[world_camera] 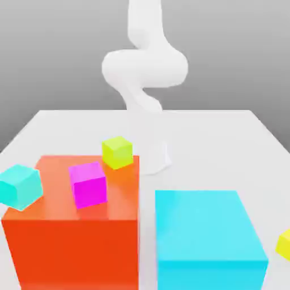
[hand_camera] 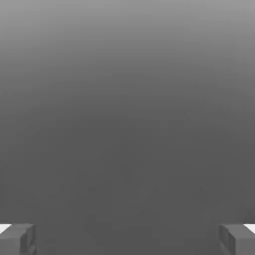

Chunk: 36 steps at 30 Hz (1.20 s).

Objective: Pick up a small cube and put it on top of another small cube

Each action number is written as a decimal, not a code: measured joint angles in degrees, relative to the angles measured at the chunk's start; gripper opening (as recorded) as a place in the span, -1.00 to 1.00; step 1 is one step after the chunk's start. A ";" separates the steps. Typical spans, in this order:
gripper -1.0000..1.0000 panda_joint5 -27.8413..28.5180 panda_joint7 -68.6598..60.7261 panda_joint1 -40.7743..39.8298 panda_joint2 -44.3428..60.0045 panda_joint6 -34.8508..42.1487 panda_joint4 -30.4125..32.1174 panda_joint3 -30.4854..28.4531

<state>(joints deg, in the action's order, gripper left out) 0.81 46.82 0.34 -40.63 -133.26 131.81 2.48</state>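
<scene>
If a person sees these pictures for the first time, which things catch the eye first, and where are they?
Two big blocks dominate the front of the exterior view: the big orange block on its left, the big cyan block on its right. A small magenta cube and a small lime-yellow cube are at the orange block, and the small bright-yellow cube lies at the right edge. Behind rises the white robot arm.

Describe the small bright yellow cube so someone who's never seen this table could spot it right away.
Start at the big cyan block at the front of the white table. Just past its lower corner, at the exterior view's right edge, sits the small bright-yellow cube, partly cut off. It is warmer and purer yellow than the greener lime-yellow cube by the big orange block.
</scene>
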 joint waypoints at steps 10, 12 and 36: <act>0.00 4.81 5.11 1.86 20.93 -6.02 0.15 10.27; 0.00 6.16 6.40 2.46 25.09 -7.19 0.17 12.15; -1.00 21.41 20.32 20.28 70.28 -23.94 -1.69 14.81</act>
<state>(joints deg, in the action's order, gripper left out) 22.22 67.14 20.63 29.66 -157.20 130.12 17.29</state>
